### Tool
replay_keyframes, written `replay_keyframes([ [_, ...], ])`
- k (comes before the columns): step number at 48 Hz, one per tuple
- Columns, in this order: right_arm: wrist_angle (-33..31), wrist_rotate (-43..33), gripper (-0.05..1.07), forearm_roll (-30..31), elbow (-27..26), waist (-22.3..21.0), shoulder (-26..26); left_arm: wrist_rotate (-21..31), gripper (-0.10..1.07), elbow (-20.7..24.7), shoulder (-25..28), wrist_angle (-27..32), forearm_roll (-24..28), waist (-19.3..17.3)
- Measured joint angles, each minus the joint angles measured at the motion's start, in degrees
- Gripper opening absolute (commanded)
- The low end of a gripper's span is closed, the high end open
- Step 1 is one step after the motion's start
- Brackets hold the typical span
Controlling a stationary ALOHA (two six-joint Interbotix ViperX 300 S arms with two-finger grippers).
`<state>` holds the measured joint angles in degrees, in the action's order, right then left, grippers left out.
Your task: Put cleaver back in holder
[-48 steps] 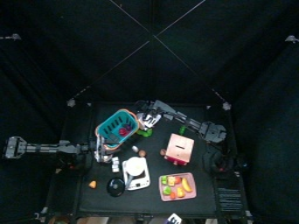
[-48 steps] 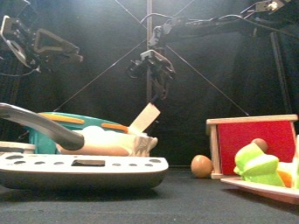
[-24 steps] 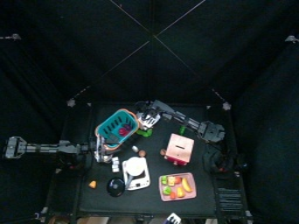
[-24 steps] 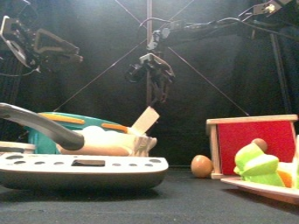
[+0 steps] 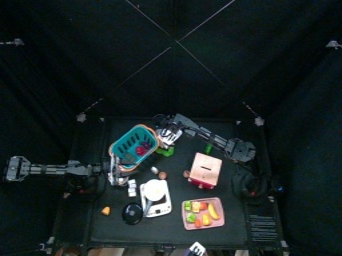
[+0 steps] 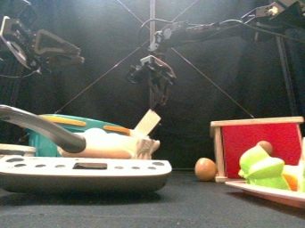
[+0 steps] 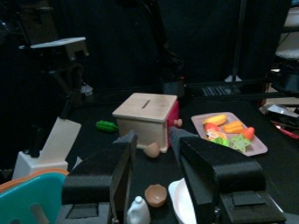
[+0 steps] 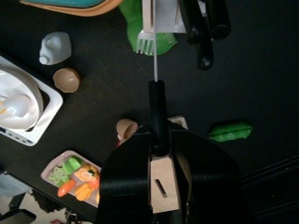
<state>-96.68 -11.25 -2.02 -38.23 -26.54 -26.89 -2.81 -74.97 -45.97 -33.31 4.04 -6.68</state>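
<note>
Cleaver (image 6: 148, 120) hung above the white holder beside the teal basket, centre-left of frame. Right fingers (image 6: 159, 80) held it by the handle, narrowly parted. Left fingers (image 7: 216, 162) were spread wide, empty.

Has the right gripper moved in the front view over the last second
Yes, slightly. The right gripper has lowered a little and edged left, so it hangs closer above the holder with the cleaver in its grip.
</note>
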Motion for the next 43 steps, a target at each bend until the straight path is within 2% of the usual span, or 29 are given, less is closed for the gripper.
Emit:
replay_keyframes([
  [12,0.26,0.0,0.63,0.18,-3.16,-0.09,-2.81,0.0,0.76,0.0,-0.09,0.0,0.0,0.0],
  [28,1.05,0.0,0.68,1.76,-9.58,0.0,-4.83,0.09,0.76,0.0,-0.09,1.14,0.0,0.0],
  [38,-1.76,0.18,0.68,1.67,-9.49,0.18,-4.83,0.09,0.76,0.0,-0.09,1.23,0.0,0.0],
  [43,-2.2,0.09,0.68,2.11,-6.68,0.44,-4.13,0.09,0.76,0.0,-0.09,1.23,-0.18,0.0],
])
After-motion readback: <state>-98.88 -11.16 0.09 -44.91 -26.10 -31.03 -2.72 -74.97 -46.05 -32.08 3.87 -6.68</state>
